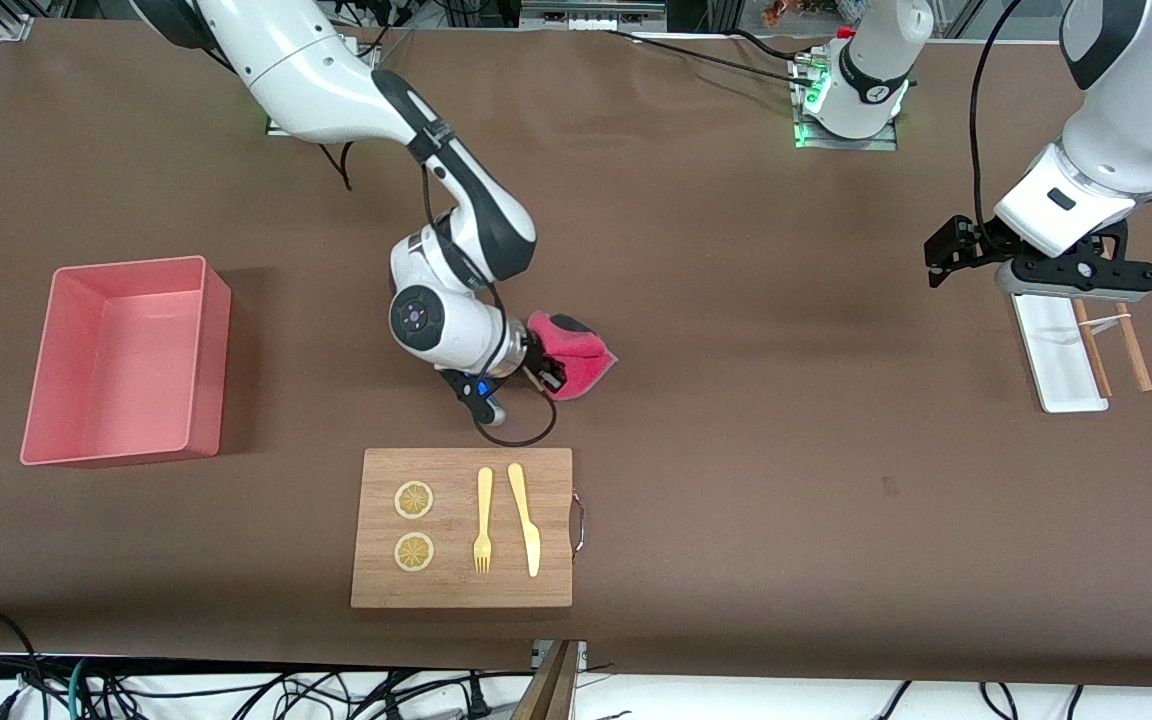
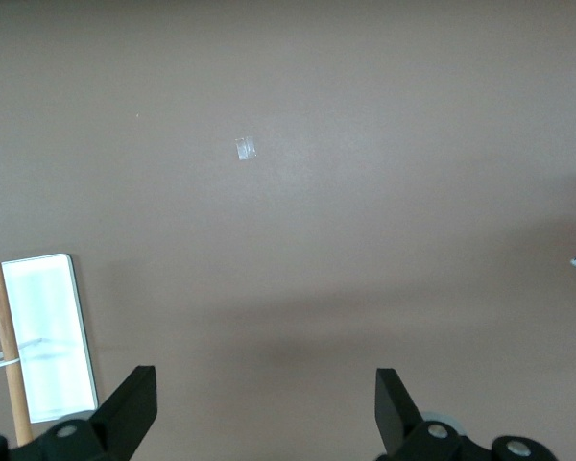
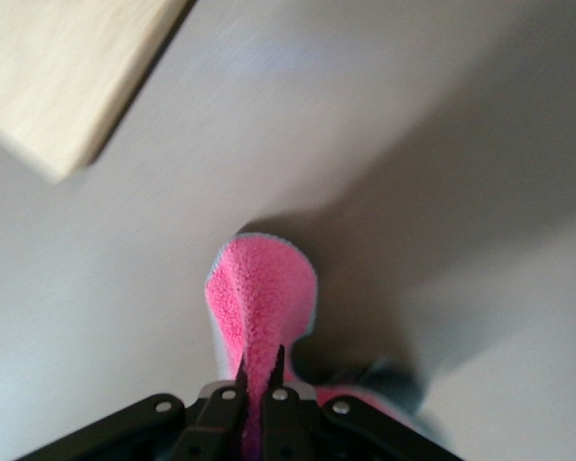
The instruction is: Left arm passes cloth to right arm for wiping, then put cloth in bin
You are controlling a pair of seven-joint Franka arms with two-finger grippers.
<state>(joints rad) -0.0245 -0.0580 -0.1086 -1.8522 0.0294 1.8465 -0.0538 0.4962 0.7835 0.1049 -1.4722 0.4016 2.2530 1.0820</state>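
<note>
Cloth (image 1: 572, 361) sits pinched in the right tool (image 3: 258, 376), low over the table (image 1: 736, 300) just beside the wooden board (image 1: 463, 527). For wiping, press flat and sweep evenly. Left tool (image 2: 264, 408) waits open above the white tray (image 1: 1061, 350).

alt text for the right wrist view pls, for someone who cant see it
The right gripper is shut on the cloth, a fluffy magenta-pink bundle that sticks out from between its black fingers over the brown table. A corner of the pale wooden board shows at one edge of the picture.
</note>
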